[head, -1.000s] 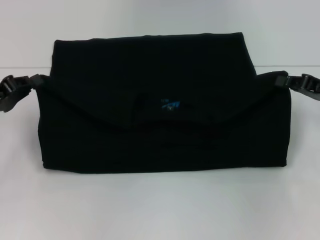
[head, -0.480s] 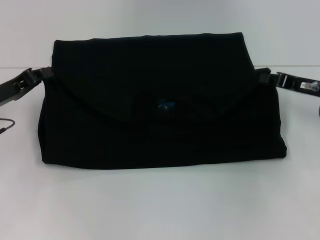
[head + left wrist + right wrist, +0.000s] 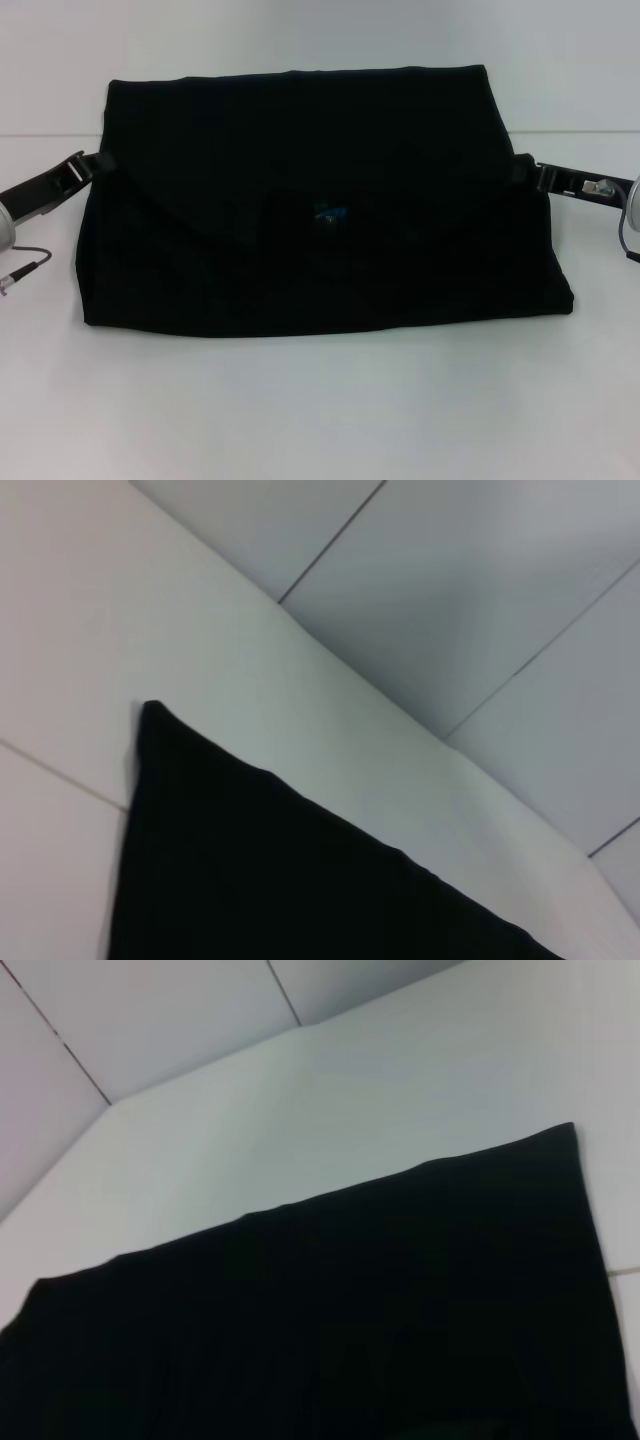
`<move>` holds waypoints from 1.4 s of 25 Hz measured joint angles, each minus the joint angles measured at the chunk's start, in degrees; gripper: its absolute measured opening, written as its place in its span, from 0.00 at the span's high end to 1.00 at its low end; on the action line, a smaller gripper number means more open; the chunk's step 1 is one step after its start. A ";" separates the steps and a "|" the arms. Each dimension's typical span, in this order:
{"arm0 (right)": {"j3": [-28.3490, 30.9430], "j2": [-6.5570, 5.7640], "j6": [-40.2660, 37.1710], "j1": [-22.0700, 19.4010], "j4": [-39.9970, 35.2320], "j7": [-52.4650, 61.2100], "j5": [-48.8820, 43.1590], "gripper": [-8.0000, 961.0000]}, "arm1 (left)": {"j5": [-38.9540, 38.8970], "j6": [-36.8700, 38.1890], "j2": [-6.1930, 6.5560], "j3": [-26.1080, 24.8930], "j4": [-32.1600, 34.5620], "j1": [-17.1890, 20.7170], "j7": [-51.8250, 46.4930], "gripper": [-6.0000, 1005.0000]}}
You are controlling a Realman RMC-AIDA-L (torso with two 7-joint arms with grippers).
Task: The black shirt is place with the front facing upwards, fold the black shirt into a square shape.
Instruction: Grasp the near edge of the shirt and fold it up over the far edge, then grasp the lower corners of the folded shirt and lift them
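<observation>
Shirt: the black shirt [image 3: 320,200] lies on the white table [image 3: 320,410] as a wide folded rectangle, blue neck label [image 3: 332,213] showing mid-panel, spanning between my two grippers.
Left gripper: the left gripper [image 3: 88,164] sits at the shirt's left edge; I cannot tell how its fingers are set.
Right gripper: the right gripper [image 3: 532,174] sits at the right edge; likewise I cannot tell.
Progress: I judge the lengthwise fold done; the shape is wider than deep, so side folds remain before it is square.
</observation>
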 joint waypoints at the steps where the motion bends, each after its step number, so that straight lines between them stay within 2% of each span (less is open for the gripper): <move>1: -0.22 0.00 0.06 -0.05 0.02 -0.01 -0.04 0.91 | 0.00 -0.36 -0.13 -0.02 0.00 -0.04 0.00 0.87; 4: -0.68 -0.44 -0.95 -0.60 0.03 -0.01 0.02 0.91 | -0.07 -0.60 -0.17 -0.22 0.01 -0.03 -0.23 0.87; 9: -0.11 -1.26 -4.62 -2.45 -0.72 0.54 0.35 0.69 | -1.27 2.37 0.59 -0.43 0.01 1.85 -3.30 0.87; 10: 0.03 -1.53 -5.30 -2.86 -0.75 0.62 0.73 0.65 | -1.62 3.70 1.03 -0.38 0.01 2.46 -4.39 0.83; 12: 0.46 -2.23 -7.94 -4.28 -0.82 0.28 3.00 0.57 | -1.93 6.39 2.04 -0.19 0.01 3.57 -6.19 0.76; 15: 0.64 -3.23 -14.55 -6.53 -1.01 -3.99 7.73 0.45 | -1.68 12.41 4.28 1.32 0.01 5.41 -9.36 0.65; 18: 0.41 -4.20 -23.40 -8.40 -1.03 -11.34 10.07 0.38 | -1.53 17.86 6.83 7.10 0.28 7.31 -14.04 0.57; 21: -0.12 -4.83 -33.71 -9.22 -1.03 -20.90 8.67 0.30 | -0.87 21.36 8.76 13.06 1.02 8.50 -17.59 0.49; 23: -0.62 -4.53 -38.44 -9.42 -1.02 -26.57 6.85 0.26 | 1.34 22.29 9.20 15.02 2.37 8.73 -20.05 0.44; 25: -1.67 -3.72 -40.74 -9.53 -1.03 -31.23 5.57 0.21 | 4.75 22.70 9.23 16.10 3.96 8.63 -21.89 0.37; 29: -4.98 -1.38 -40.42 -9.68 -0.98 -36.90 3.02 0.10 | 7.59 22.17 8.69 18.79 4.86 7.85 -21.95 0.21; 31: -5.84 -0.35 -39.63 -9.70 -0.83 -38.98 1.77 0.04 | 7.88 21.16 8.54 19.94 5.07 7.58 -21.65 0.20; 35: -5.97 0.05 -39.34 -9.74 -0.21 -41.11 1.28 0.05 | 8.14 20.45 8.38 21.26 5.12 7.15 -20.64 0.20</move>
